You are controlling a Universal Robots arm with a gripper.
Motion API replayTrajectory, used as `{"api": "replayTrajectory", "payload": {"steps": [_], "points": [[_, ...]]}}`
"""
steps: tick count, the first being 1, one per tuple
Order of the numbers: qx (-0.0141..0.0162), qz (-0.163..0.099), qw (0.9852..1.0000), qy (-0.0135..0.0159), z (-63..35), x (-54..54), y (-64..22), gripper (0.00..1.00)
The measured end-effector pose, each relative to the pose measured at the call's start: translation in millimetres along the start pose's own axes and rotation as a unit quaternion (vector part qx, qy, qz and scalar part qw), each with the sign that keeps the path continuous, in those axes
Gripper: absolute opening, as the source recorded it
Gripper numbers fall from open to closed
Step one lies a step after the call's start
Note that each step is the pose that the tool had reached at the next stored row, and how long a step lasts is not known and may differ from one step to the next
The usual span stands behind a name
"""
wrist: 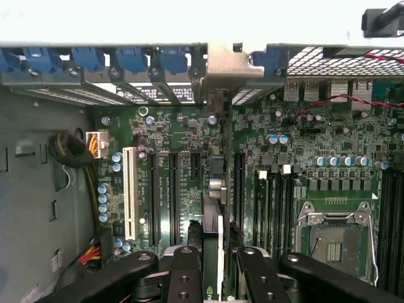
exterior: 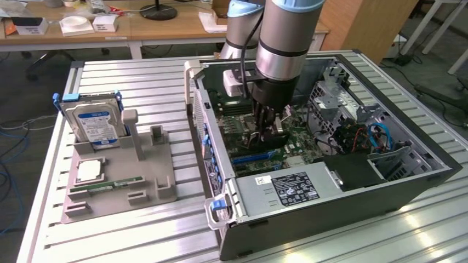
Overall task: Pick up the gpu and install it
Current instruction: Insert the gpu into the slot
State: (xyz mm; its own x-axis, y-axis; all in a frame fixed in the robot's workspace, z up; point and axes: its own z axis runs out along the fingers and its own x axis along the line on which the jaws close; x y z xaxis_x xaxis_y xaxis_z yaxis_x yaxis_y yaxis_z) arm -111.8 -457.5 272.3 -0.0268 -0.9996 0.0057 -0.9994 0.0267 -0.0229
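Edgewise, thin gpu (wrist: 216, 183), metal-bracketed, held by gripper (wrist: 219, 262).

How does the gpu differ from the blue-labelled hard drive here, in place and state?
The gpu is inside the open computer case, over the motherboard; the hard drive stands in the grey holder outside it. The gripper is shut on the gpu; the hard drive sits free of it. Both stand on edge.

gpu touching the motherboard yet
Cannot tell: the wrist view looks down the gpu edge-on, so the card hides where it would meet the motherboard.
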Motion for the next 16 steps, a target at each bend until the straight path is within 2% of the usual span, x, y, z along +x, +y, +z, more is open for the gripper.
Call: {"api": "replayTrajectory", "payload": {"steps": [6,10,16], "points": [[0.0002,0.0,1.0,-0.0001,0.0,0.0,0.0,0.26],[0.0001,0.0,1.0,-0.0001,-5.4,-0.1,-0.1,0.26],[0.0002,0.0,1.0,0.0,-6.1,-0.1,-0.4,0.26]]}}
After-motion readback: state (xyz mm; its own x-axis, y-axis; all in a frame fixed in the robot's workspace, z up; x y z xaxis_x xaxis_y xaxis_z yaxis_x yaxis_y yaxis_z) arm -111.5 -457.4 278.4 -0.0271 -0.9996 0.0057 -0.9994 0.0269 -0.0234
